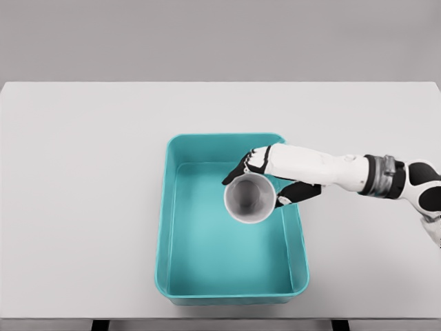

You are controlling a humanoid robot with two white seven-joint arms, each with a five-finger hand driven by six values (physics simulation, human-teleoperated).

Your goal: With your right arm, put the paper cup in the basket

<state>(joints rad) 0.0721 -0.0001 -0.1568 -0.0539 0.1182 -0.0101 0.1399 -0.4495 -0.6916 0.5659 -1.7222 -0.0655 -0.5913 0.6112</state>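
A white paper cup (249, 198) hangs over the inside of the teal basket (169, 227), its open mouth turned toward the camera. My right hand (265, 181) is shut on the cup, black fingers wrapped around its side from the right. The white right arm reaches in from the picture's right edge across the basket's right rim. The cup's base is hidden behind its mouth and the hand. The left arm does not show.
The basket sits in the middle of a white table (76, 193), whose front edge runs along the bottom of the picture. A plain grey wall lies behind the table.
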